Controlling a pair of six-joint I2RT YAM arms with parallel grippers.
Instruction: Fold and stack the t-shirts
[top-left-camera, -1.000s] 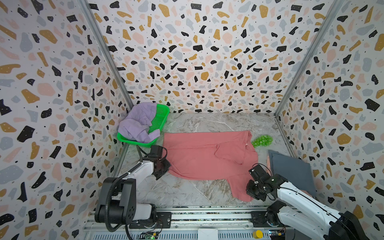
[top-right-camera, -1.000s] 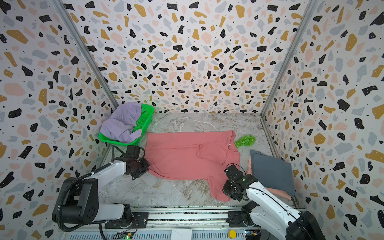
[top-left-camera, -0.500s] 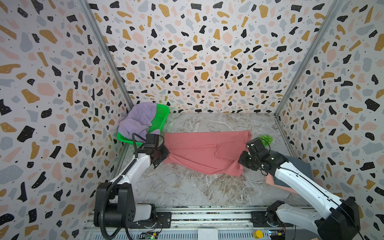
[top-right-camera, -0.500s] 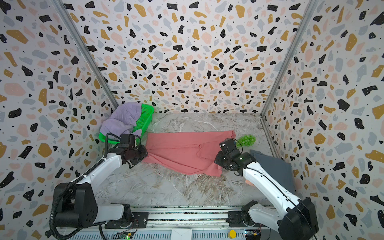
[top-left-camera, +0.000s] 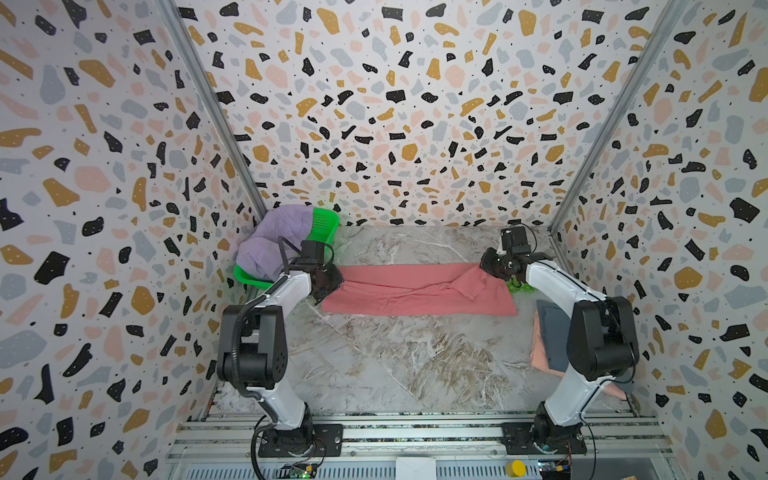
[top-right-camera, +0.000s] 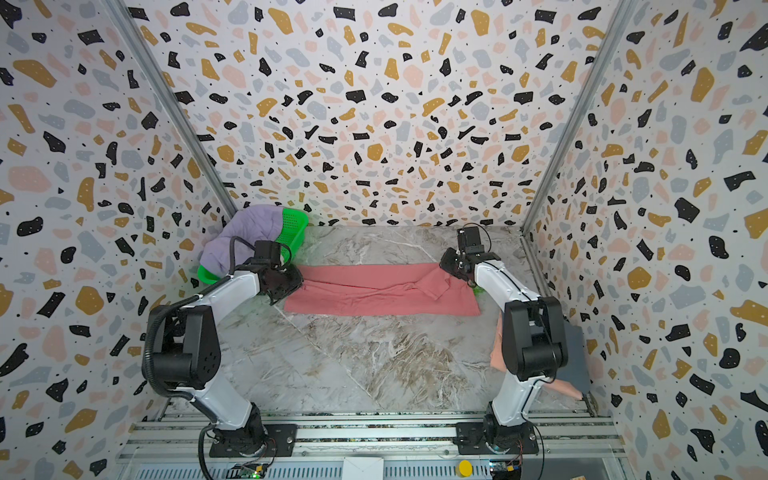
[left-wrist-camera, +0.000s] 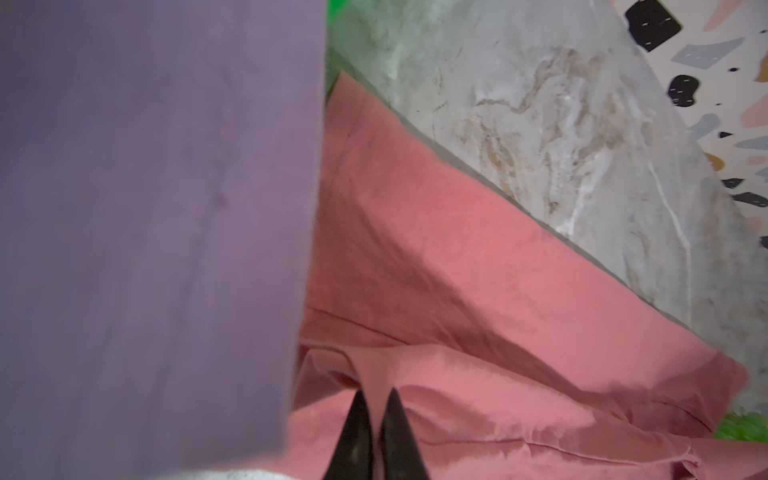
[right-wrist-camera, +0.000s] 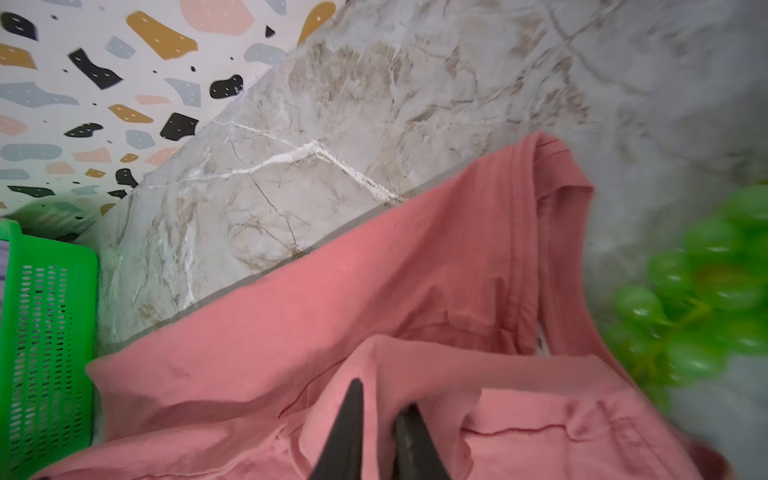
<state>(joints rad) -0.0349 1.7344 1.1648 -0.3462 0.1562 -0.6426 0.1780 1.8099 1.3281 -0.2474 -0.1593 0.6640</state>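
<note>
sideways lies the coral-red tee (top-left-camera: 415, 291) (collar (right-wrist-camera: 525, 249) rightward)

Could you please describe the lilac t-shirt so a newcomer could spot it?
At the far left corner of the marble tabletop stands a bright green plastic mesh basket. The crumpled lilac cotton t-shirt is heaped in it: the only purple garment, unlike the flat coral-red t-shirt nearby.
</note>
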